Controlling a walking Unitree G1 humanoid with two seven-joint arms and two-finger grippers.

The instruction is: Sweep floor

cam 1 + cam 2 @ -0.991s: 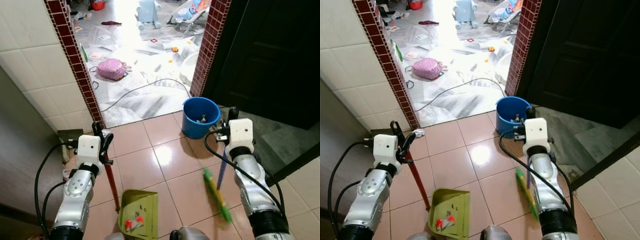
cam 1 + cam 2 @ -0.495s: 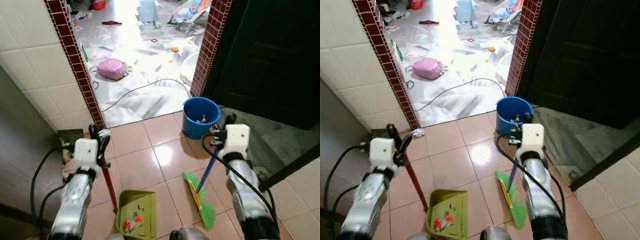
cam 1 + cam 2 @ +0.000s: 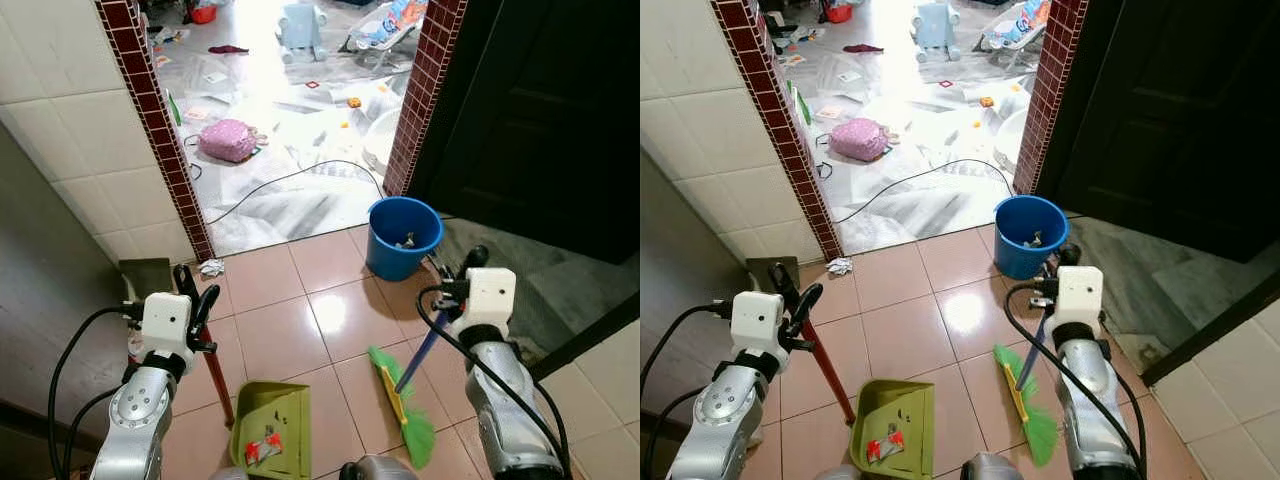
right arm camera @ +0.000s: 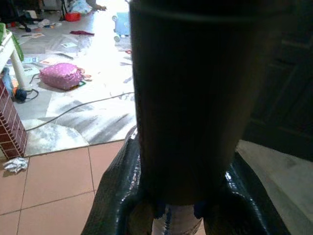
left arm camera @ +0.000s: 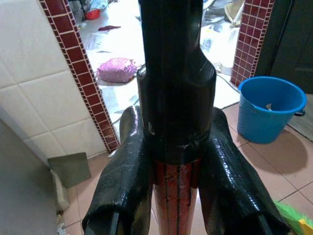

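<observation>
A green dustpan [image 3: 287,409] rests on the pink tiles in front of me, with small red and white scraps [image 3: 262,447] inside it. Its red handle [image 3: 217,375] rises to my left gripper [image 3: 196,288], which is shut on it; the same red handle [image 5: 176,196] sits clamped between the black fingers [image 5: 124,186]. To the right, a green broom head [image 3: 404,404] lies on the floor beside the dustpan. My right gripper [image 3: 458,268] is shut on the broom's blue handle [image 3: 420,350].
A blue bucket [image 3: 385,255] stands just ahead by the right brick doorpost [image 3: 420,95]. A crumpled paper [image 3: 211,267] lies near the left doorpost [image 3: 160,140]. Beyond the doorway are a cable [image 3: 290,175], a pink bag [image 3: 227,139] and scattered toys. A dark door [image 3: 540,110] is at right.
The broom head swung left from near my right side toward the dustpan and now rests beside it. The dustpan and my left arm have barely moved.
</observation>
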